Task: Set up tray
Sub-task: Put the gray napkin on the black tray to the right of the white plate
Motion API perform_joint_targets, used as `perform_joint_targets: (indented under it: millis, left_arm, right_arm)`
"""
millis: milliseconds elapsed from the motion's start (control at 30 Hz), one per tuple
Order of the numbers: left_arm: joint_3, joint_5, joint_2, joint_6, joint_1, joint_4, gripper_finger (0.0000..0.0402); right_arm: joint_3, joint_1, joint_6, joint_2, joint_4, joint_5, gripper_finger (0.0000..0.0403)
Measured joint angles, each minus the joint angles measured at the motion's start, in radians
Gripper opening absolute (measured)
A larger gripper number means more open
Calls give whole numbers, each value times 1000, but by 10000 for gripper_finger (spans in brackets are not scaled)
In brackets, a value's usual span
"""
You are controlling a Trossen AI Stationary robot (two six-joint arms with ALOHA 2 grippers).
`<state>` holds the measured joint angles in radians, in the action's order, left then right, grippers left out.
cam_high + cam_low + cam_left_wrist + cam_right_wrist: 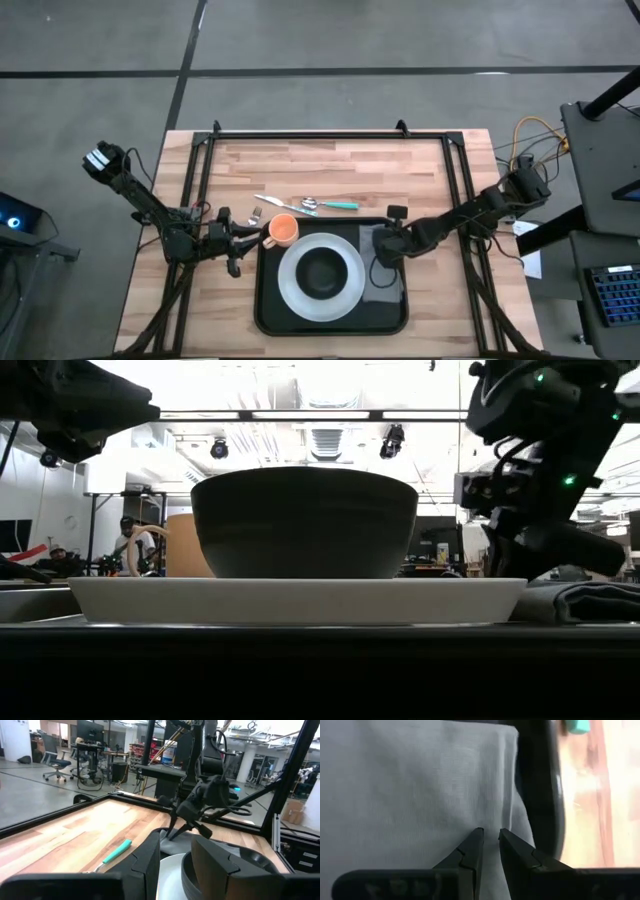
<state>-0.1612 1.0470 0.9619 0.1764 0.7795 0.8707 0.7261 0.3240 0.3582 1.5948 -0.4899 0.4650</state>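
Our right fingers (pixel 490 851), nearly together, pinch the grey folded cloth napkin (pixel 383 268) at the large black rectangular tray's (pixel 266 318) three o'clock, probably squaring it. Left fingers (pixel 247 238), narrowly apart, wait at ten o'clock.

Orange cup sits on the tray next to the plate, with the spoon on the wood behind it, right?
Yes. In the high view the orange cup sits on the tray's far left corner, beside the plate. The spoon does lie on the wood behind it.
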Motion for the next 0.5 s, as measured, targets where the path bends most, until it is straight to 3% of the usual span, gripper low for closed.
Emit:
perform_joint_targets:
  millis: [500]
  left_arm:
    - [0,-1,0,-1,0,0,94]
  right_arm:
    - [-20,-38,-46,0,115,8,54]
